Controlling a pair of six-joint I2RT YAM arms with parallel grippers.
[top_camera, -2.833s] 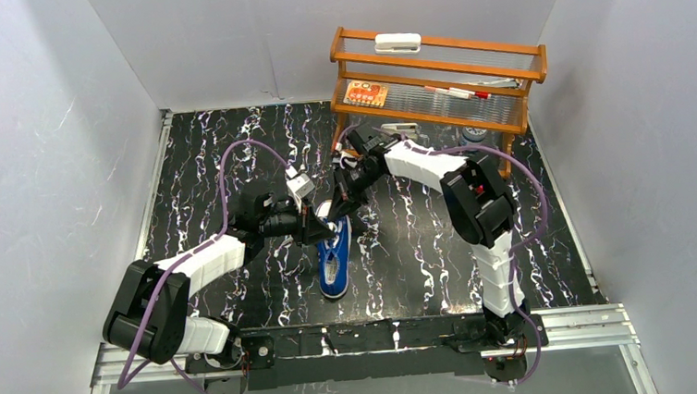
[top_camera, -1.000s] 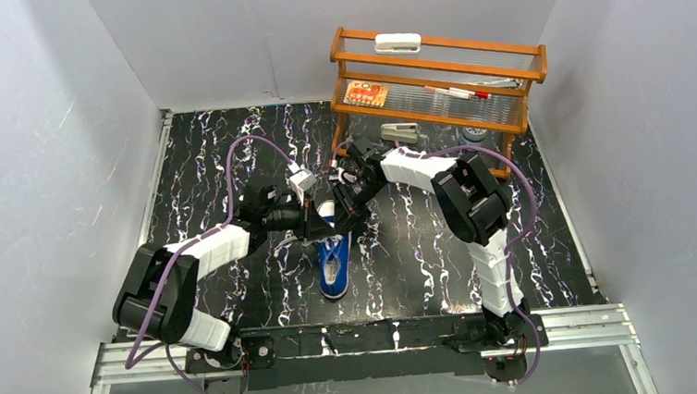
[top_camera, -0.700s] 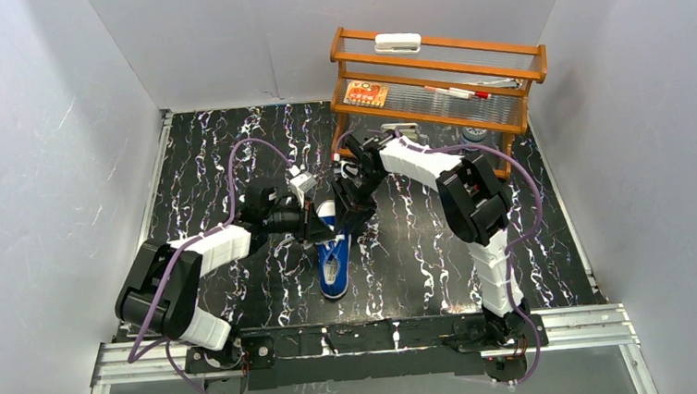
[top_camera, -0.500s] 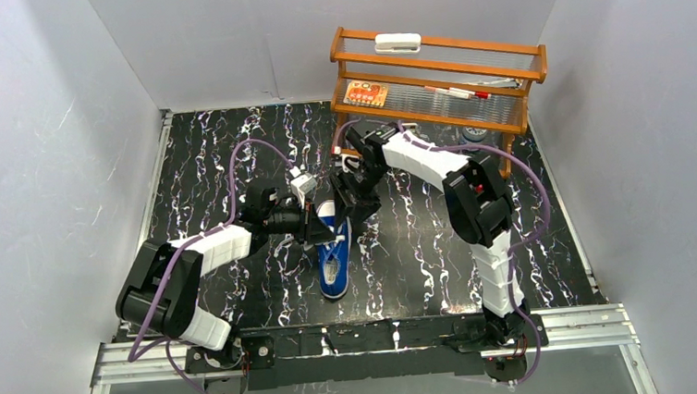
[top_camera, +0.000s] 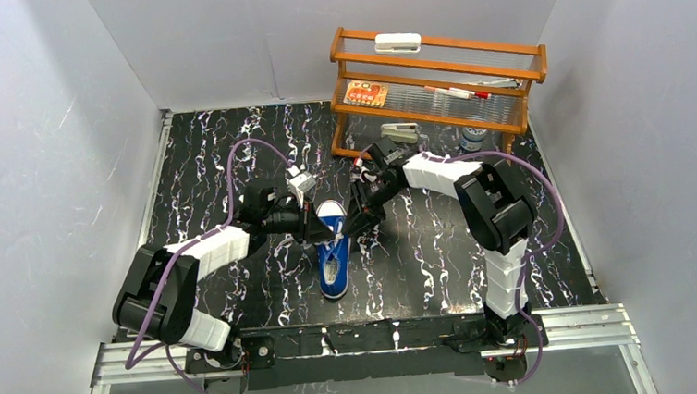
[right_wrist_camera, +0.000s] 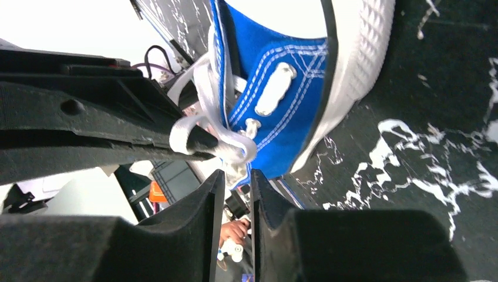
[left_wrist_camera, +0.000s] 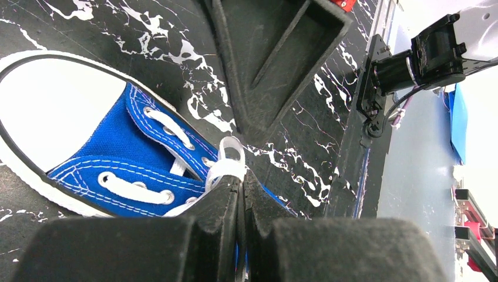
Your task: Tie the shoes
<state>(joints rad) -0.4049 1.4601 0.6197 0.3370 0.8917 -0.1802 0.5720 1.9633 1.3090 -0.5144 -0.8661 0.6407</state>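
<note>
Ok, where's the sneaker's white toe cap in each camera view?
Top external: the toe cap sits near picture centre.
Left wrist: far left, upper half.
Right wrist: top edge, right of centre.
Shared landmark: the blue upper right beside it, with the white lace rising off it.

Blue sneaker [top_camera: 334, 265], white laces [left_wrist_camera: 226, 166]

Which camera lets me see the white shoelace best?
The left wrist view: the lace loops up close in front, pinched by the left jaws. The right wrist view shows it partly behind black parts. The top view shows it tiny.
</note>
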